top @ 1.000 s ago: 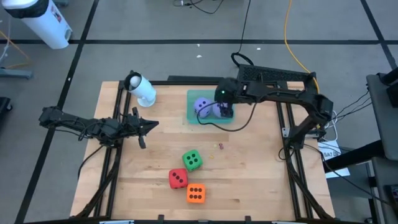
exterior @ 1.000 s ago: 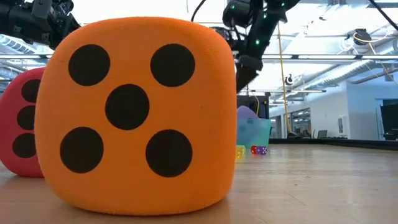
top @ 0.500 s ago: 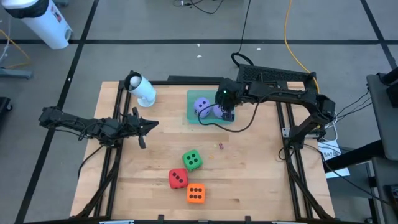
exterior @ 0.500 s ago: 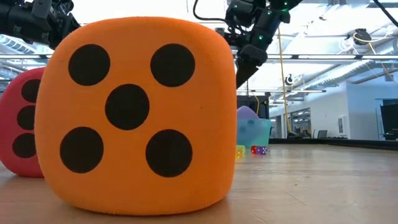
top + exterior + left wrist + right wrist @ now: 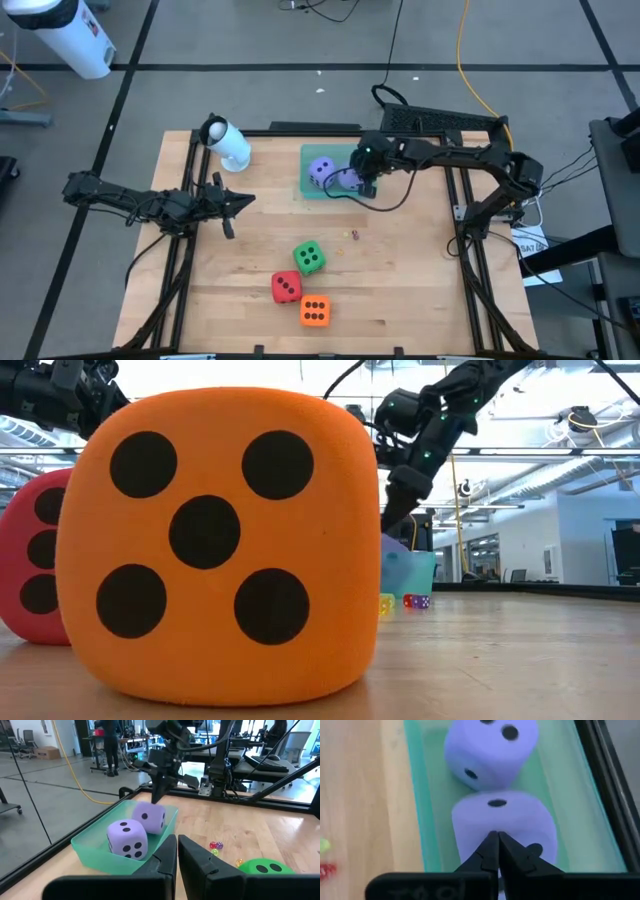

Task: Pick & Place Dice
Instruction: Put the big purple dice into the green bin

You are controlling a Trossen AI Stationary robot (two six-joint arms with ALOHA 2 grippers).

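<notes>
The wooden table has bare room along its right half. Beyond it, an open workshop floor with a person standing. The teal tray by the far edge holds two purple dice. Green die, red die and orange die cluster near the front. The right gripper hangs pinched closed above a purple die; the left gripper waits closed at the left.

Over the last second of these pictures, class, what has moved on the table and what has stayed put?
The right gripper has come down over the teal tray, its fingers shut and empty; the nearer purple die is left in the tray beside the other purple die. The left gripper, green die, red die and orange die stayed where they were.
</notes>
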